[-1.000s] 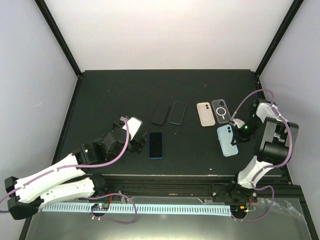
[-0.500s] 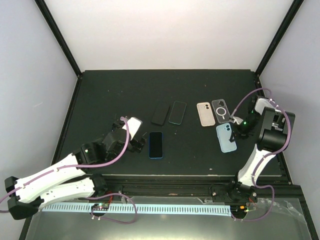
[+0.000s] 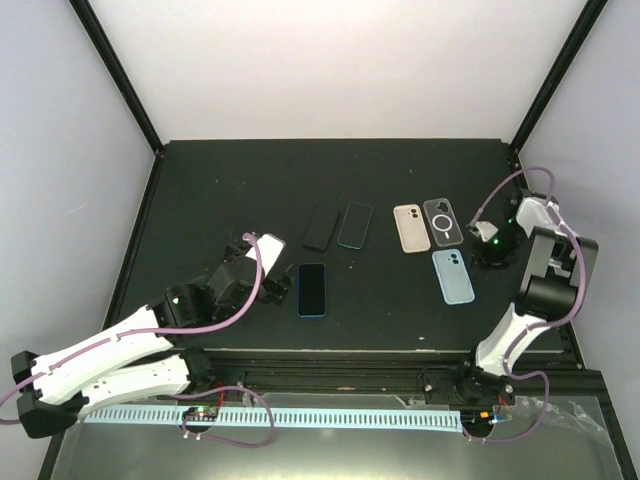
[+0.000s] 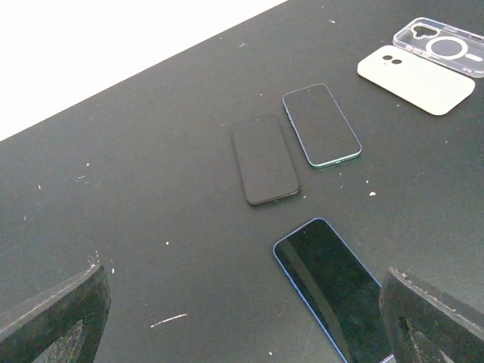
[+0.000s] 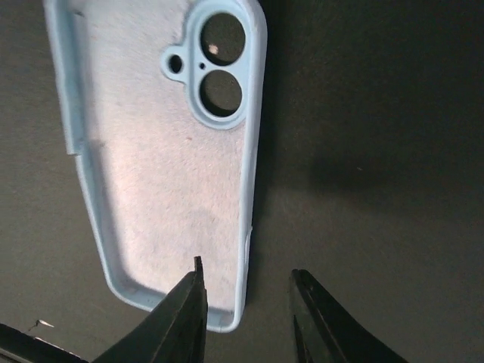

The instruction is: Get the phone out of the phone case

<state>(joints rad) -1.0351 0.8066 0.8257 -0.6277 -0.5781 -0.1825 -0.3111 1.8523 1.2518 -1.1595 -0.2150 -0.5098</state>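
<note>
The empty case is showing pale blue. The near phone is showing a blue rim round black glass. Beyond are lying a black phone, a teal-rimmed phone, a cream case and a clear case bearing a white ring, on a white-flecked black table.

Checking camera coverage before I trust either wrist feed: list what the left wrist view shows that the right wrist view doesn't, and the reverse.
Only the left wrist view: a black phone, a teal-edged phone and a blue phone, plus a cream case and a clear case at the upper right.
Only the right wrist view: a light blue case, empty, inside facing up, by the right claw.
Both: the dark table and each camera's own open claw. The left claw is spread wide.
</note>
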